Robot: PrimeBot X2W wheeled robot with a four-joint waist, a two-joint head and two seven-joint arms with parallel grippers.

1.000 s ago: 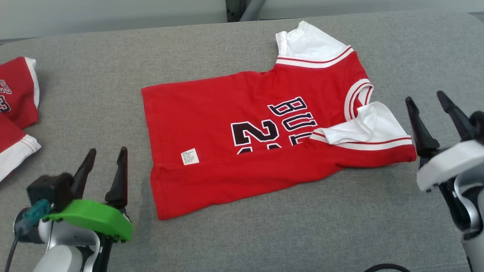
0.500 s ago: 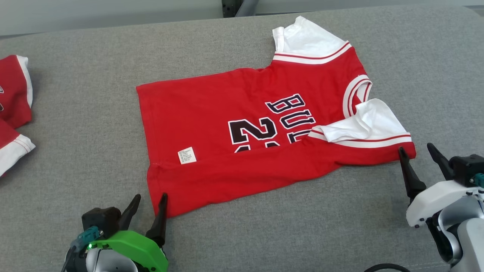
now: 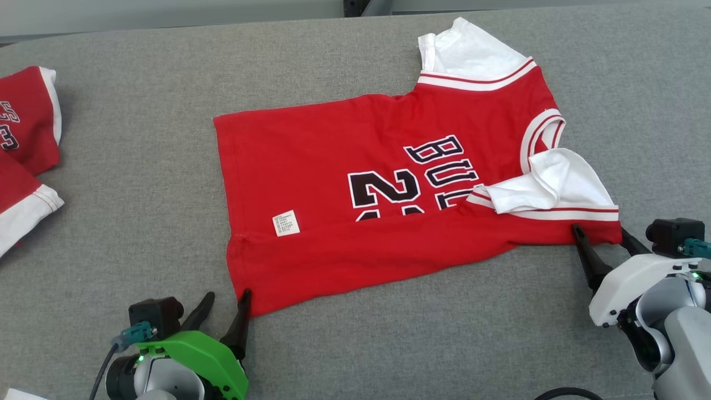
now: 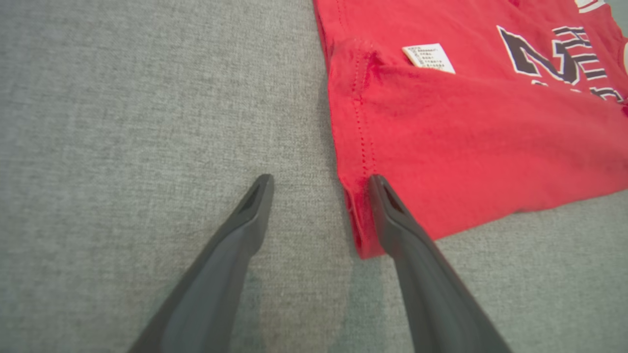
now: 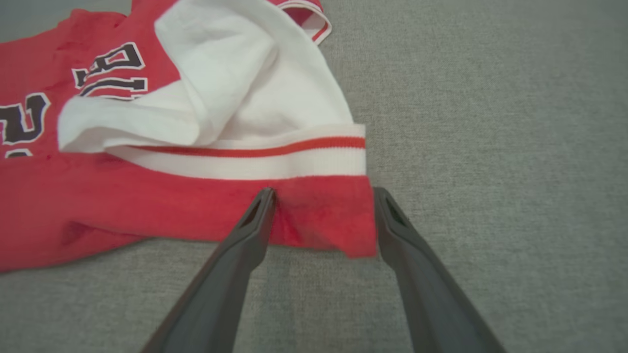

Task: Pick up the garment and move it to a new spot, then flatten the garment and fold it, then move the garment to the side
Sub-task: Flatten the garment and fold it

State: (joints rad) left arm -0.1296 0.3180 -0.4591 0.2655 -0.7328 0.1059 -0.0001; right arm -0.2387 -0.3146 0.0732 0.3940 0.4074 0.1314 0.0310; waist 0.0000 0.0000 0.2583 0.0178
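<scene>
1. The left gripper (image 3: 228, 293), held well to the left of the shirt a second ago, has been brought up to the near hem corner. Its fingers are spread wide and nothing is grasped. One finger lies against the hem edge and the other over bare surface.
2. The garment (image 3: 344, 166), a red jersey with white sleeves, is laid in the middle of the surface. Its near side appears folded over, so the printing is half covered and a care label (image 3: 286, 223) is exposed. The head view has shifted slightly, so the jersey itself is not taken to have moved.
3. The right gripper (image 3: 600, 230) has been lowered from beside the white sleeve (image 3: 555, 186) to the near right corner. That corner is straddled by its parted fingers, and nothing is clamped yet.
4. Both near corners are judged lined up for a paired pinch, probably ahead of another fold or the move aside.
5. The grey woven surface (image 3: 389, 344) carries a second red-and-white garment (image 3: 28, 144) at its far left. Beyond it, a pale wall (image 3: 166, 11) and a dark post (image 3: 355, 5) can be made out.
</scene>
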